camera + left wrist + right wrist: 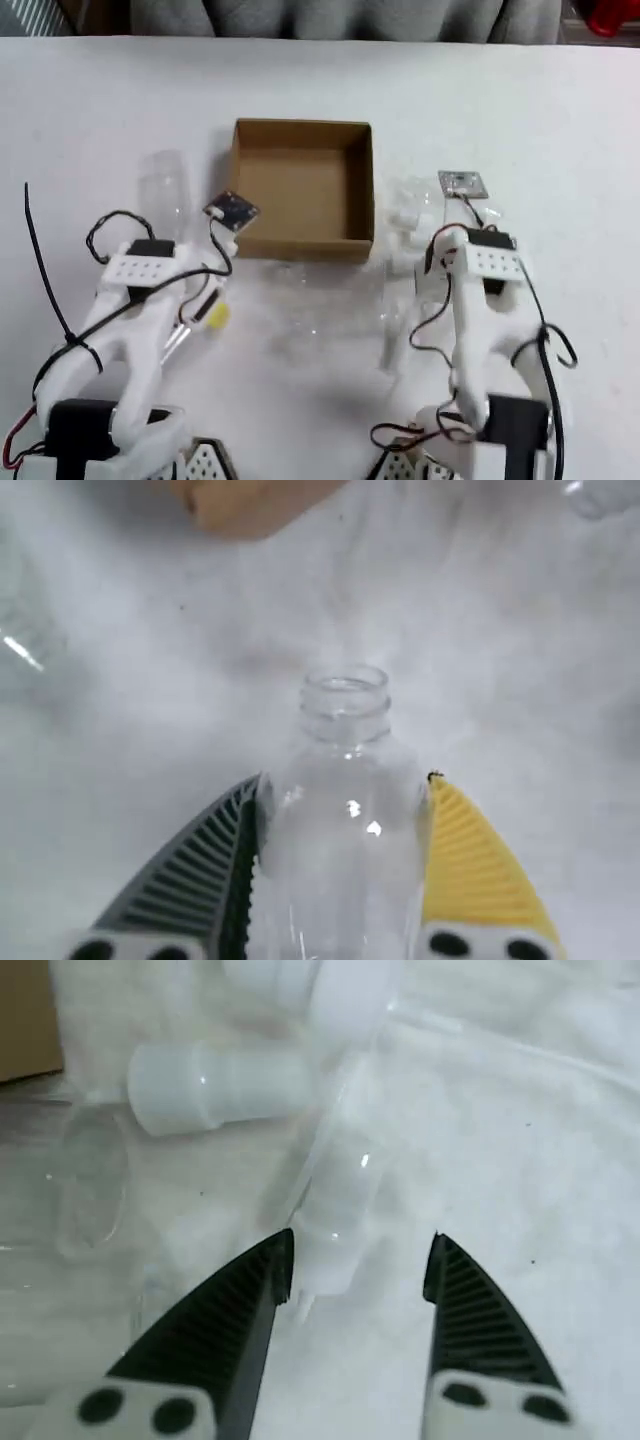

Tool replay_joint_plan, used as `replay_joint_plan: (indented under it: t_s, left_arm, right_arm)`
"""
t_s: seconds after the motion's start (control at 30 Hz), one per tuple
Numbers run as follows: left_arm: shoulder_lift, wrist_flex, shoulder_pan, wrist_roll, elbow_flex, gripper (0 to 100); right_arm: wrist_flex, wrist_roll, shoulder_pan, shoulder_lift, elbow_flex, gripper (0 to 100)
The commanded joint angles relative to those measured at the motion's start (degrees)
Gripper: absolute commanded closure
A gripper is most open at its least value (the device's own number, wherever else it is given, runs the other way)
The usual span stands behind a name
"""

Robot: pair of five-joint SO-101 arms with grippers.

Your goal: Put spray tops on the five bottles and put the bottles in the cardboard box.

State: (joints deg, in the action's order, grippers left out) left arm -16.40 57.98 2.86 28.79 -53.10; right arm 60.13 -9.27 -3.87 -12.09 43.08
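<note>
The brown cardboard box [300, 247] sits open-topped on the surface [520, 110]. A clear bottle [345, 820], neck bare, is clamped in the left gripper [345, 780]. White spray tops [215, 1088] lie jumbled just beside the box's right wall.

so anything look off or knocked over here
Nothing looks spilled or broken. Clear bottles lie on their sides in front of the cardboard box, and spray tops lie loose beside it.

High cam over table [520, 90], wrist cams close.
</note>
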Motion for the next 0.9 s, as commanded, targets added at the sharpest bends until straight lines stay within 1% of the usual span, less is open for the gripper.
replay_joint_plan:
  t_s: [0.0, 0.23, 0.27, 0.4, 0.43, 0.5, 0.6, 0.73, 0.87]
  left_arm:
    - [-1.0, -1.1, 0.6, -0.3, 3.0, 98]
    - [-1.0, -1.1, 0.5, -0.3, 3.1, 98]
    - [-1.0, -1.1, 0.5, -0.3, 3.1, 98]
    - [-1.0, -1.2, 0.5, -0.3, 3.1, 98]
    - [-1.0, -1.2, 0.5, -0.3, 3.1, 98]
    - [-1.0, -1.2, 0.5, -0.3, 3.1, 98]
    - [-1.0, -1.2, 0.5, -0.3, 3.1, 98]
    - [-1.0, -1.2, 0.5, -0.4, 3.1, 98]
    - [-1.0, -1.2, 0.4, -0.7, 3.2, 98]
  right_arm:
    - [-0.7, 0.6, -0.8, 3.0, -4.1, 81.4]
    - [-3.1, 0.4, -0.9, 6.9, -4.4, 82.4]
    - [-3.1, 0.4, -0.9, 7.1, -4.4, 84.1]
    - [-2.9, -0.1, -2.2, 7.0, -4.4, 96.5]
    - [-3.0, -0.1, -2.8, 7.0, -4.5, 98.3]
    - [-2.4, -0.6, -3.7, 7.0, -5.6, 98.1]
    - [2.0, -3.3, -5.8, 6.9, -8.9, 98.2]
    - [10.2, -3.4, -7.8, 6.9, -15.5, 98.2]
    - [17.3, -3.6, -8.1, 6.9, -22.3, 98.2]
